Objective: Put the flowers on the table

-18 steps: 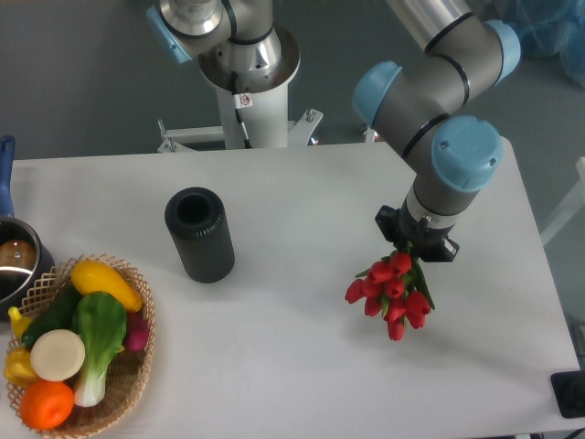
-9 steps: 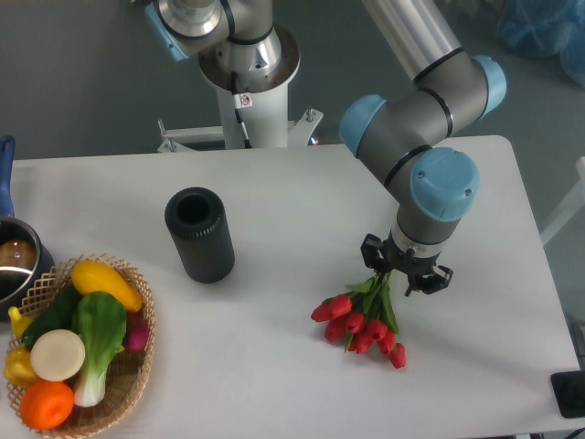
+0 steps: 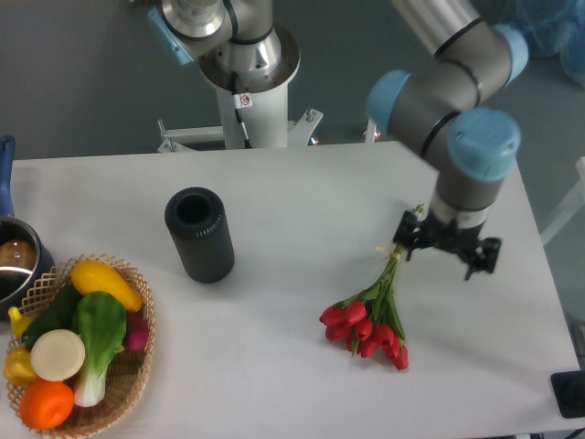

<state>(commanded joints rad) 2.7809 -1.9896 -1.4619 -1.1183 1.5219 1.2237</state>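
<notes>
The flowers (image 3: 368,326), a bunch of red tulips with green stems, lie on the white table (image 3: 302,192) right of centre. The blooms point toward the front edge and the tied stem ends point up toward the arm. My gripper (image 3: 445,253) hangs just to the right of the stem ends. It is open and holds nothing. Its left finger (image 3: 408,243) is close beside the stem tips.
A black cylinder vase (image 3: 199,234) stands left of centre. A wicker basket (image 3: 128,391) of vegetables sits at the front left, with a pot (image 3: 13,263) behind it at the left edge. The arm's base (image 3: 247,64) is at the back. A black object (image 3: 570,393) is at the front right corner.
The gripper lowered the tulips onto the table, let go of them, and moved to the right. The bunch now lies flat, no longer held.
</notes>
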